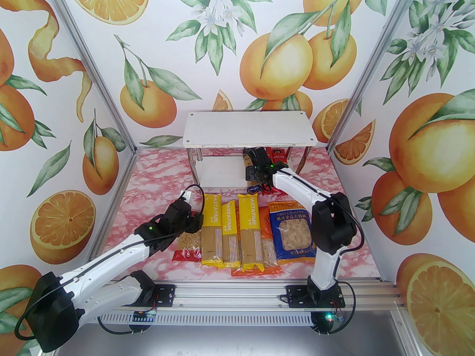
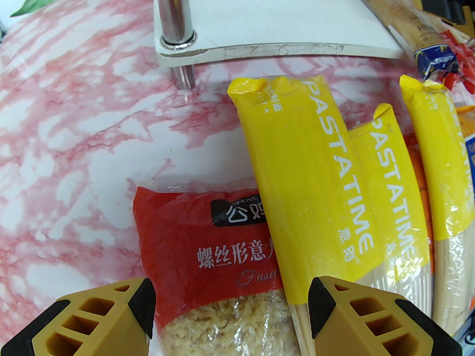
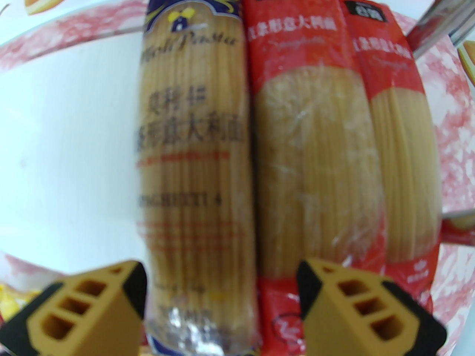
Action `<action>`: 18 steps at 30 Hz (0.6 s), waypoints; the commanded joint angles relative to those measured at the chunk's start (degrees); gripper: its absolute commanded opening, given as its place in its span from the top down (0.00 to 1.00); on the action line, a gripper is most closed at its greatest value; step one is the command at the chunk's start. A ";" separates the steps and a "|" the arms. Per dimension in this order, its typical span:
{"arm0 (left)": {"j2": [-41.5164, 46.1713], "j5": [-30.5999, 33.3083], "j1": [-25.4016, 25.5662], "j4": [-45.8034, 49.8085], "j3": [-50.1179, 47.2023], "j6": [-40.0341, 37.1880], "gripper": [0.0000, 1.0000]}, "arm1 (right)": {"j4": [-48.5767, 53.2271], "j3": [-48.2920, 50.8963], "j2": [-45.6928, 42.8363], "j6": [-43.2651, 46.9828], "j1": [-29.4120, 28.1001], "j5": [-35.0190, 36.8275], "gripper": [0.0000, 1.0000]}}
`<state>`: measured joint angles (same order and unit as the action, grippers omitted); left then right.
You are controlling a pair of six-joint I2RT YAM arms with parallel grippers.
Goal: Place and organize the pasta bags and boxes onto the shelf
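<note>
We judge a third done: the dark blue pack (image 3: 193, 124) and two red packs (image 3: 311, 143) lie side by side on the shelf's (image 1: 248, 130) lower board, our right tool (image 3: 220, 273) released above them. Six wait on the table (image 1: 148, 198): three yellow packs (image 1: 212, 228), orange bag (image 1: 264, 213), blue bag (image 1: 293, 236), and red bag (image 2: 193, 243) under our spread left tool (image 2: 230, 287).
</note>
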<state>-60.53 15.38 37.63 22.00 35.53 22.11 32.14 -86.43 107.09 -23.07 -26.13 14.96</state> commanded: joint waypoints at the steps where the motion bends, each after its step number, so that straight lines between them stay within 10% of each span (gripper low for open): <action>1: -0.38 -0.39 -0.28 -1.70 2.53 -0.88 0.28 | -3.49 0.49 -3.05 0.31 0.37 -0.66 0.27; 18: -1.51 -0.65 -0.54 -3.04 3.94 -2.40 0.26 | -3.18 1.28 -4.33 0.50 0.03 -1.70 0.26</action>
<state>-62.67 14.98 37.52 20.73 38.87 20.18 30.13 -83.88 104.25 -23.05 -26.13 14.31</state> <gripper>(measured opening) 0.743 0.740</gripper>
